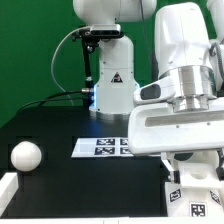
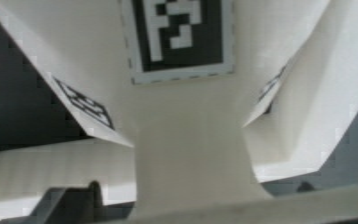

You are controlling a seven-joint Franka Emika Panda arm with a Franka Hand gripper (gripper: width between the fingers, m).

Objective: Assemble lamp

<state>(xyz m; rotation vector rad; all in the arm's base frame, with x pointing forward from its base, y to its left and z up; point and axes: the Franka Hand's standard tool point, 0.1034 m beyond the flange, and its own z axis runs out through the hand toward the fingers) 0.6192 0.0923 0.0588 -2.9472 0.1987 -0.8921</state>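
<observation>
White plastic filled the wrist view: a lamp part [image 2: 194, 120] with black-and-white square tags on three of its sides. It was very close to the camera. I could not tell if it was the base or the shade. Two dark fingers [image 2: 66, 205] showed at the edge of that view, one on each side of the white part. They were more than half open, but I could not tell if they had hold of it.

In the exterior view the big white arm [image 1: 185, 70] stood in front, on the exterior view's right. A finger showed just below it. Under it sat the tagged lamp part [image 1: 197, 192], low on the black surface [image 1: 80, 190].

The round bulb [image 1: 25, 156] lay on the surface at the exterior view's left, well apart from the arm. The marker board [image 1: 105, 146] lay flat between the bulb and the arm. A green wall [image 1: 30, 60] stood behind.
</observation>
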